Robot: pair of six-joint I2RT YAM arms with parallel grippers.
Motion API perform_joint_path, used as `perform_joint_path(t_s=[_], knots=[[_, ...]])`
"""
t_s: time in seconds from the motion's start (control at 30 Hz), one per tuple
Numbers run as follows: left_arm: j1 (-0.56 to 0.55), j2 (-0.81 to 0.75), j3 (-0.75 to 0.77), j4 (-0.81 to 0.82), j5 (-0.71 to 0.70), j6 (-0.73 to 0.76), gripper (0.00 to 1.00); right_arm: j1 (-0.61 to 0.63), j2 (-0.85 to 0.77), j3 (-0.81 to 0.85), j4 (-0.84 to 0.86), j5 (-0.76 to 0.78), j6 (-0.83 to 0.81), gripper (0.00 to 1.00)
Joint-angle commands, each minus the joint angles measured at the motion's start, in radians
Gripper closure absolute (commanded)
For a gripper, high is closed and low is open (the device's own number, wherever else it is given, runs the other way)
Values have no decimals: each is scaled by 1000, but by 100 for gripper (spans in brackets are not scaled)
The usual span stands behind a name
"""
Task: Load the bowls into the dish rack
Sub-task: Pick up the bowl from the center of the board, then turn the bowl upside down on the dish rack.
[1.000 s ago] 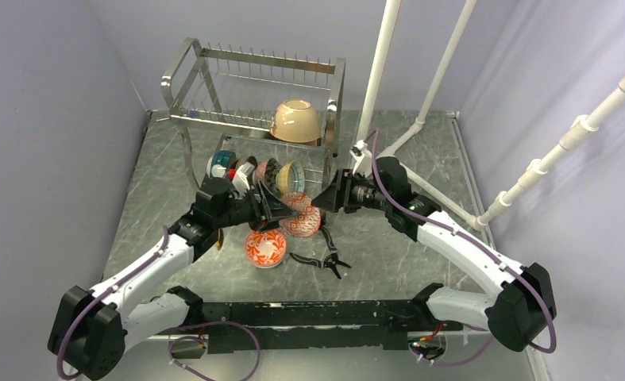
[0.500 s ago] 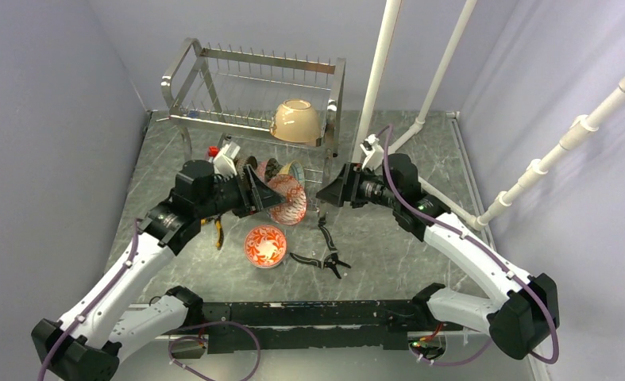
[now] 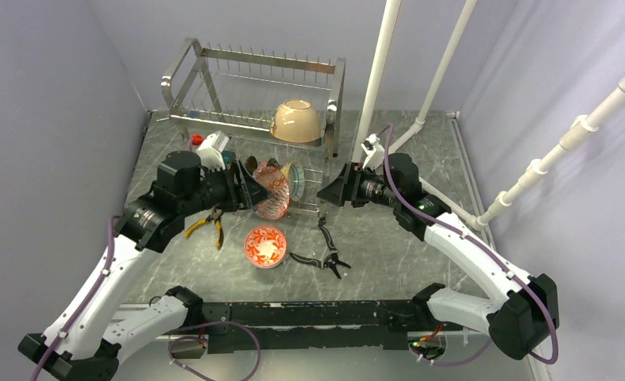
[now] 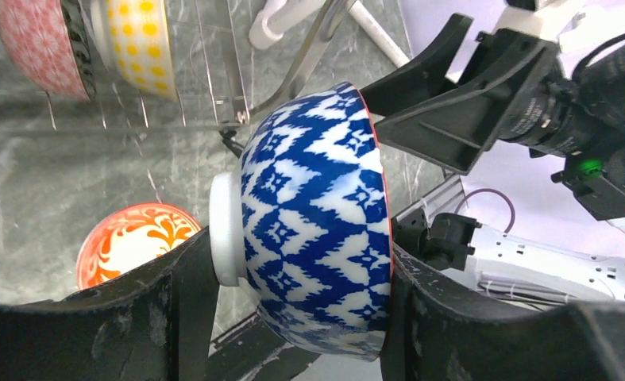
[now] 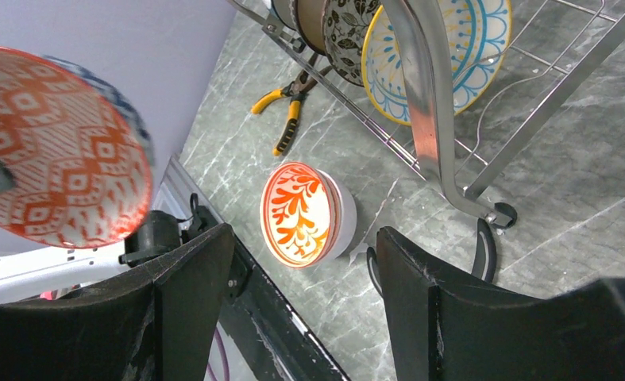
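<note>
While it is squeezed between the two fingers of the left gripper [image 4: 301, 274], the blue and white bowl [image 4: 317, 222] lies on its side up in the air. One finger presses on its white foot and the other on its open side, so the fingers stand wide apart. Inside, the bowl is red and white. It hangs just in front of the bottom shelf of the dish rack [image 3: 269, 59]. On that shelf other bowls stand on edge in a row, and one is a yellow and blue bowl [image 5: 452, 63]. A tan bowl [image 3: 296, 121] sits tipped over on the top shelf. Below the held bowl, an orange bowl [image 3: 265, 245] sits on the table [image 3: 388, 246]. The right gripper [image 3: 329, 193] is open and holds nothing; it hangs near the right leg of the rack. Yellow pliers [image 3: 206, 225] and black pliers [image 3: 325, 258] lie on the table on either side of the orange bowl.
</note>
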Motion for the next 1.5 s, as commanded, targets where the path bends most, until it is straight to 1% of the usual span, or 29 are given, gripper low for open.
perform_joint_path(t_s=[0.0, 0.23, 0.47, 0.63, 0.73, 0.93, 1.13, 1.3, 1.4, 1.47], knots=[[1, -29, 138, 21, -29, 87, 97, -6, -13, 40, 15, 0, -18, 30], [1, -3, 274, 15, -28, 157, 97, -7, -12, 40, 13, 0, -23, 30], [1, -8, 333, 117, -12, 193, 97, -10, -12, 34, 13, -4, -26, 30], [1, 33, 411, 127, -70, 248, 97, -13, -6, 29, 21, -7, -23, 30], [1, 69, 463, 143, -98, 271, 97, -13, -3, 24, 28, -12, -18, 30], [1, 140, 548, 242, -132, 291, 97, -14, 5, 9, 59, -38, 2, 30], [1, 262, 677, 231, -237, 364, 97, -15, 11, 12, 58, -48, 0, 30], [1, 355, 771, 228, -287, 446, 97, -15, 21, -8, 116, -91, 43, 30], [4, 399, 802, 242, -295, 518, 97, -15, 26, -10, 122, -102, 47, 30], [9, 429, 825, 244, -329, 579, 97, -15, 24, -7, 108, -97, 36, 30]])
